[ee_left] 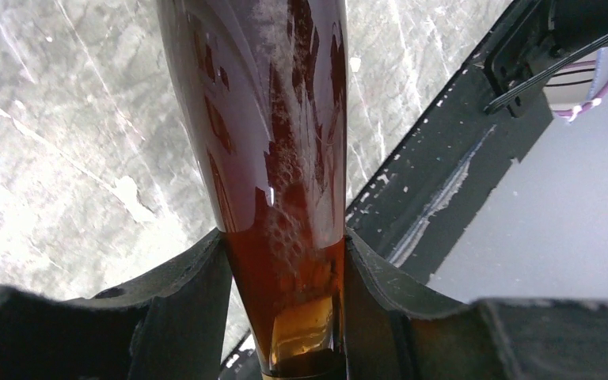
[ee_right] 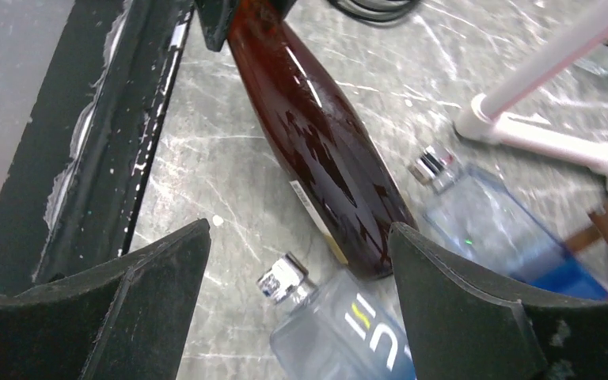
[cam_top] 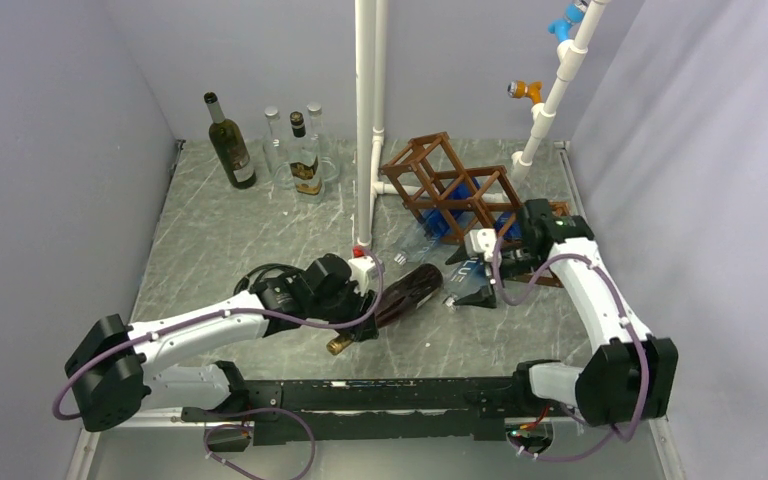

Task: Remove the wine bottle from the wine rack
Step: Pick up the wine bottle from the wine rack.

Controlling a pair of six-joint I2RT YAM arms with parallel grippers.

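Centre frame, my left gripper (ee_left: 285,317) is clamped on the neck of the bottle (cam_top: 415,288). My right gripper (ee_right: 298,237) hangs wide open, empty, just below the rack (cam_top: 450,185).

The wine bottle (cam_top: 412,288) is dark reddish-brown glass with a gold-capped neck, liquid sloshed inside it and a pale label near its base. It lies slanted and low over the table (cam_top: 220,240), base toward the wine rack (cam_top: 442,182) and neck toward the near edge, pinched in the left gripper (ee_left: 285,265). It is clear of the rack (whether it touches the table, I can't tell). The rack, a brown wooden lattice of diamond cells, sits tilted just right of centre.
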